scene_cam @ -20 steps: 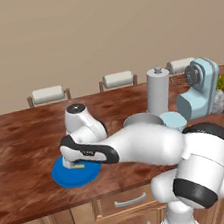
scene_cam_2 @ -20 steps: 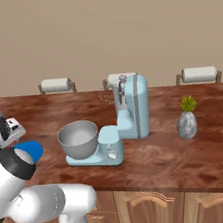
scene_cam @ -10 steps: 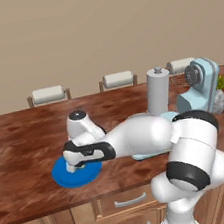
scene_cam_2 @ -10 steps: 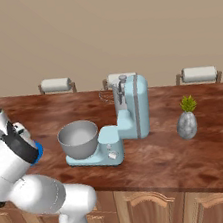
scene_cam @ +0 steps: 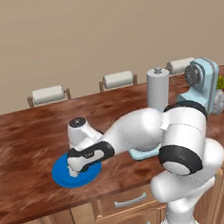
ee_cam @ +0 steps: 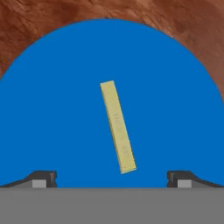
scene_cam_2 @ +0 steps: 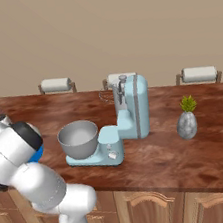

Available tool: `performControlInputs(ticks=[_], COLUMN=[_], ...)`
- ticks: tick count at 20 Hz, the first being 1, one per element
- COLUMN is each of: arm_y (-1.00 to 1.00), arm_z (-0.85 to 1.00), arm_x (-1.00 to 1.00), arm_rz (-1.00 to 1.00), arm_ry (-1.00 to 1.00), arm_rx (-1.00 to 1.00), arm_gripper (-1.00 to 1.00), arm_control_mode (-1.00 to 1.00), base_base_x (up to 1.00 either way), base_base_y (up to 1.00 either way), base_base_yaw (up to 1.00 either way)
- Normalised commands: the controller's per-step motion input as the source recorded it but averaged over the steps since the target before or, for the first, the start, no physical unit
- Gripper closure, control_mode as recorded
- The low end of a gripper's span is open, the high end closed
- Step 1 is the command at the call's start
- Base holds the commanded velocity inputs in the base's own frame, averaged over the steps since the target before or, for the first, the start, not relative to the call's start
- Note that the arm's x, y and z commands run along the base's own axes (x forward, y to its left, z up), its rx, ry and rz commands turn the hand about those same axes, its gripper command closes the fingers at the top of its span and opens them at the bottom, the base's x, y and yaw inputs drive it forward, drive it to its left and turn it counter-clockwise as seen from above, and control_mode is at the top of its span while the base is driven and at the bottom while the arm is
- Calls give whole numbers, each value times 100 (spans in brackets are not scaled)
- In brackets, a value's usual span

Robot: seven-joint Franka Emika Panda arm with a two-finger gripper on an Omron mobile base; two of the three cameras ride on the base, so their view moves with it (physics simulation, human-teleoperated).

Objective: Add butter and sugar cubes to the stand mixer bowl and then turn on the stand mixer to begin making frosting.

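The butter (ee_cam: 117, 126), a thin pale-yellow stick, lies on a blue plate (ee_cam: 52, 109) in the hand view. My gripper (ee_cam: 111, 178) hangs open just above it, one fingertip on each side of the stick's near end, not touching it. In the left base view the hand (scene_cam: 77, 165) hovers low over the same plate (scene_cam: 62, 174). The light-blue stand mixer (scene_cam_2: 132, 111) stands mid-counter with its head up, and the grey metal stand mixer bowl (scene_cam_2: 78, 138) sits on its base. The sugar cubes are out of view.
A tall grey cylinder with a knob on top (scene_cam: 158, 90) stands behind my arm. A small potted plant in a grey vase (scene_cam_2: 186, 120) sits right of the mixer. Three seats line the counter's back edge. Drawers (scene_cam: 120, 202) run below the front edge.
The hand has dropped lower over the blue plate, and the arm's elbow has swung across the views. The mixer, bowl and plate have stayed put.
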Motion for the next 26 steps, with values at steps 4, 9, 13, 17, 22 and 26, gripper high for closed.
performControlInputs(ticks=[4,9,13,17,22,26], arm_y=[0,2,14,12,9,0], arm_z=[-23,-21,-25,-34,-46,-46], arm_x=[32,25,11,7,13,4], arm_rz=[2,2,1,0,0,0], arm_ry=[0,1,1,4,9,8], arm_rx=[-3,-2,-4,-5,-5,-2], arm_gripper=[-100,-100,-100,-100,100,100], arm_control_mode=[-100,-100,-100,-100,-100,-100], base_base_x=[0,0,0,0,0,0], base_base_y=[0,0,0,0,0,0], base_base_yaw=[0,0,0,0,0,0])
